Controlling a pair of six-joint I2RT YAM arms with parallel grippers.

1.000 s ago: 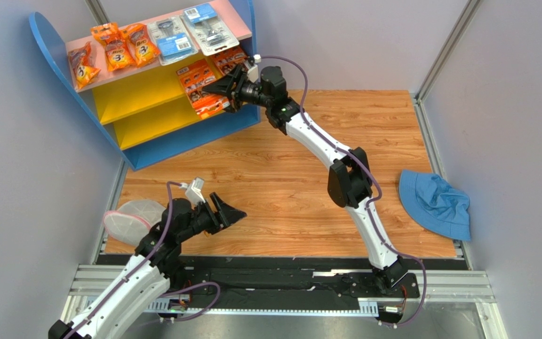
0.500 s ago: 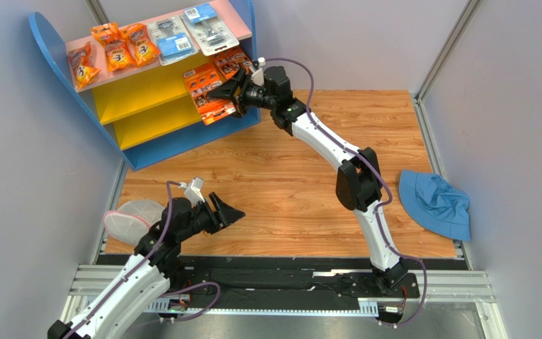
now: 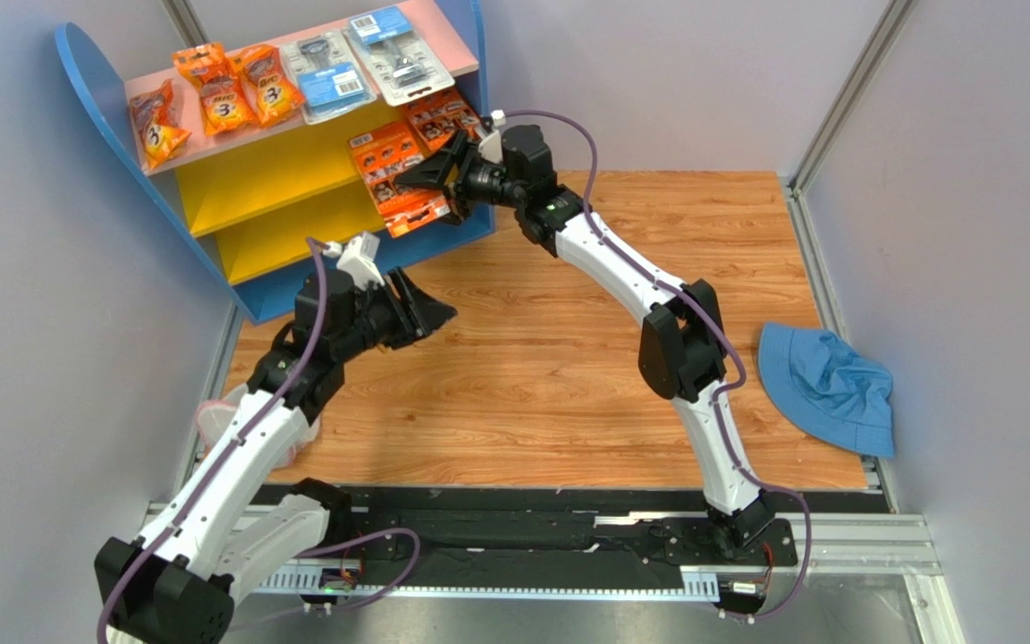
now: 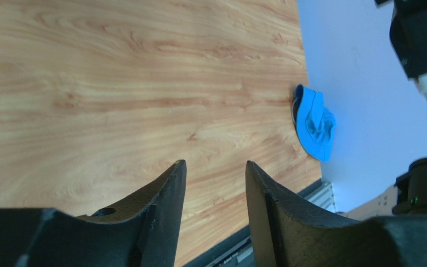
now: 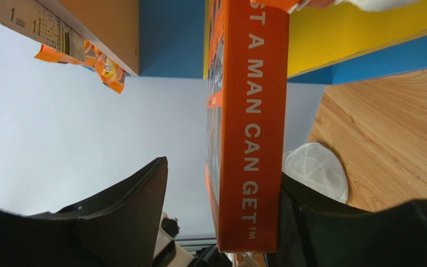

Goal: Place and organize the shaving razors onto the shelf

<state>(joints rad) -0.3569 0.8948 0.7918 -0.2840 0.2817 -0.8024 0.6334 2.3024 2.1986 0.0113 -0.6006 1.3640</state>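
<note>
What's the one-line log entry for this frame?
phase: shelving | right gripper: open, jaws either side of orange razor card at shelf middle board | left gripper: open, empty, above table

The shelf (image 3: 93,83) before me has blue side panels, a pink top board and two yellow lower boards. Up on the pink I see orange bags (image 3: 218,87) with paler print and clear blister packs (image 3: 366,54) with grey backing and blue labels, lower down orange cards (image 3: 393,168) with dark razor pictures, and the nearest card (image 5: 252,139) shows an orange edge with white capital lettering. The table (image 3: 547,362) is light-brown wood grain, the cloth (image 3: 825,387) bright blue, the walls (image 3: 964,201) pale lavender-grey, and my left arm (image 3: 245,450) and right arm (image 3: 608,269) are white with black joints and purple cables.
</note>
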